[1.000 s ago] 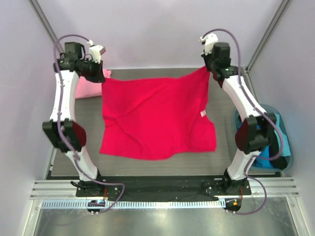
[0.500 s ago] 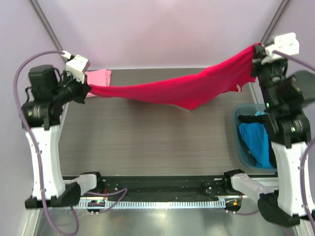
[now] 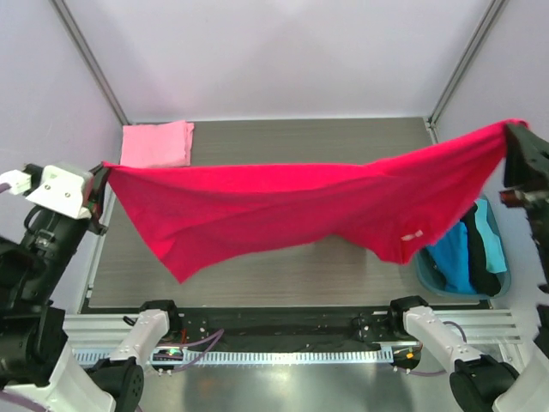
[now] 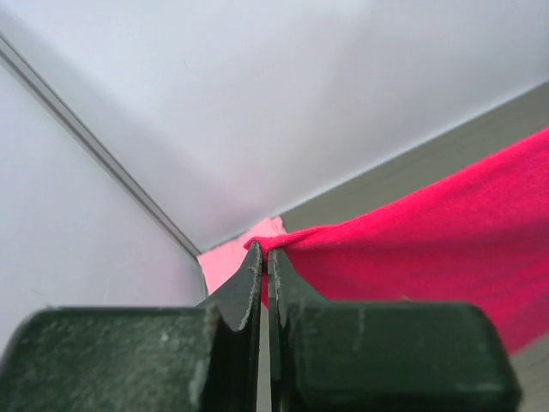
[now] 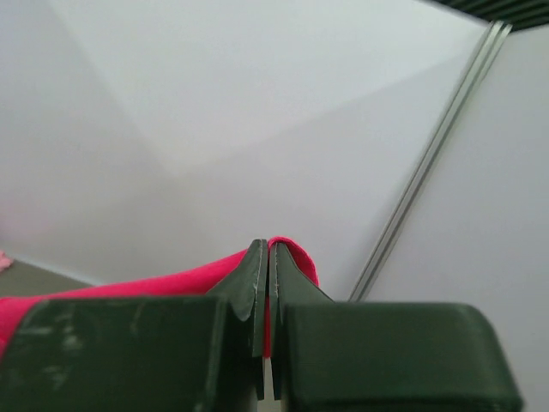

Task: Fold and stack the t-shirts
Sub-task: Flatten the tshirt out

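Note:
The crimson-red t-shirt (image 3: 283, 206) hangs stretched in the air across the whole table, held by two corners, its white neck label (image 3: 410, 234) low on the right. My left gripper (image 3: 103, 168) is shut on its left corner, seen in the left wrist view (image 4: 265, 251) with red cloth (image 4: 429, 232) trailing right. My right gripper (image 3: 512, 129) is shut on the right corner, seen in the right wrist view (image 5: 268, 247) with the cloth (image 5: 129, 287) running left. The light pink t-shirt (image 3: 156, 142) lies folded at the table's far left corner and shows in the left wrist view (image 4: 225, 264).
A blue bin (image 3: 506, 279) with blue and dark clothes stands off the table's right edge. The dark table top (image 3: 326, 266) shows under the hanging shirt. Grey walls with metal corner posts (image 3: 90, 64) close the back and sides.
Both arms have swung up and apart, lifting the red shirt further up. It now hangs higher and wider across the middle instead of near the back wall.

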